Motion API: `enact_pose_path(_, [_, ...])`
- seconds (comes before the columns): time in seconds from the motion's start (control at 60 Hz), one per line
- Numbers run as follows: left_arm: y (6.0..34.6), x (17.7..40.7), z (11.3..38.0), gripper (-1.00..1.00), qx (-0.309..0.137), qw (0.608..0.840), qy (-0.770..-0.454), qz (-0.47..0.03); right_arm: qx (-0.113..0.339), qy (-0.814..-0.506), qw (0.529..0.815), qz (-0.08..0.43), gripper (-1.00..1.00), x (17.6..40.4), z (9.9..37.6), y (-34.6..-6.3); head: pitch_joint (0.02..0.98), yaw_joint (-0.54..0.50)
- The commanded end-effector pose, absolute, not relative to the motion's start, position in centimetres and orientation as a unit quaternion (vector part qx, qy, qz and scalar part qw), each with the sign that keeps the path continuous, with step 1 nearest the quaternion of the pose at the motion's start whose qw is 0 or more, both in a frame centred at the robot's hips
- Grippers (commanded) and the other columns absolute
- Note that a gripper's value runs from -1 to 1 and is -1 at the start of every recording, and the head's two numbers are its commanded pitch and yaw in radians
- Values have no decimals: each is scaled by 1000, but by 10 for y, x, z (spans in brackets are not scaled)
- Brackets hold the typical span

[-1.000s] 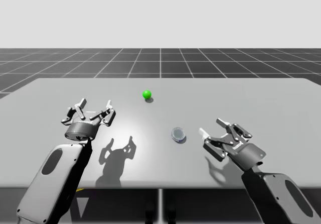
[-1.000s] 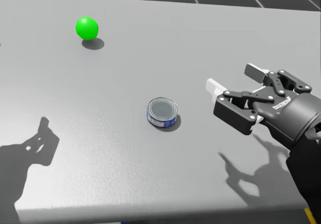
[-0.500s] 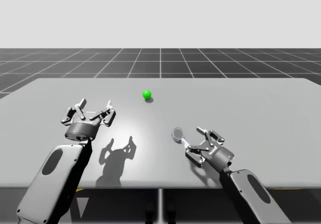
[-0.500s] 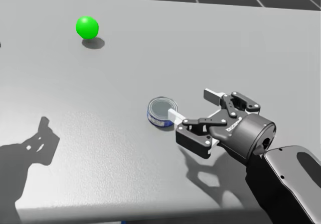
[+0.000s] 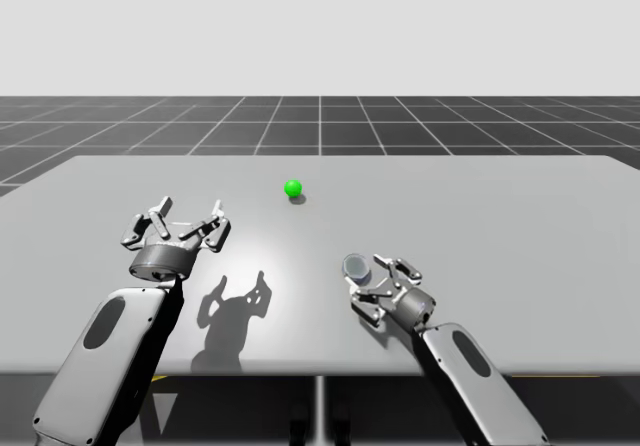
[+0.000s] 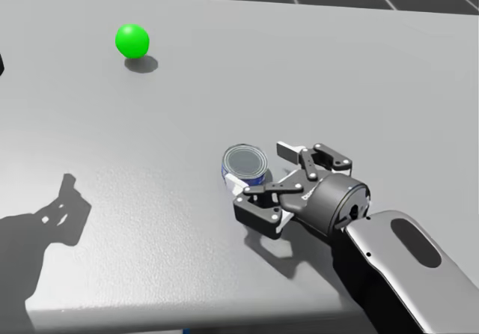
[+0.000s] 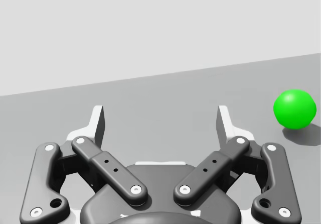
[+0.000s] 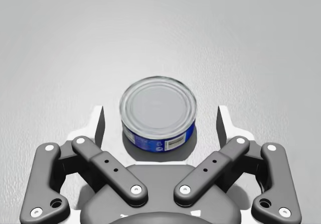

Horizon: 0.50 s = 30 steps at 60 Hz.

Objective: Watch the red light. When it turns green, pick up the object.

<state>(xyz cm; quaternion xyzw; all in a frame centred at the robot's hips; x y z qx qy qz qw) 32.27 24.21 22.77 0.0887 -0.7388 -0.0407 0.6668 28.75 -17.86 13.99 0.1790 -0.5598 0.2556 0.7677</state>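
Between wide-open fingers of right gripper (image 8: 160,119) – short blue tin can with silver lid (image 8: 158,108), upright on grey table (image 5: 520,216), untouched. Small round light (image 5: 292,188) shows green: keep can centred, close both fingers evenly, lift straight.

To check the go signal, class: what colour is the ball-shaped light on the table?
The light is green; the left wrist view shows it best.

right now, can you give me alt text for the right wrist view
A short blue can with a silver lid stands upright on the grey table, between the open fingers of my right gripper. Neither finger touches it; a gap shows on each side.
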Motion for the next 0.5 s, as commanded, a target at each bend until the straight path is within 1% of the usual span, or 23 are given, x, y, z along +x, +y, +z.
enact_pose_path(0.017, [242, 323, 228, -1000, 89, 667, -739, -40, 175, -557, 768, 263, -1000, 295, 135, -169, 834, -139])
enact_pose_path(0.233, [242, 322, 228, -1000, 88, 667, -739, -40, 166, -551, 770, 275, -1000, 306, 130, -158, 838, -133])
enact_pose_path(0.467, [242, 322, 228, -1000, 88, 667, -739, -40, 151, -545, 779, 272, -1000, 309, 124, -156, 837, -130])
enact_pose_path(0.5, [242, 322, 228, -1000, 88, 667, -739, -40, 147, -543, 777, 283, -1000, 308, 124, -157, 836, -131])
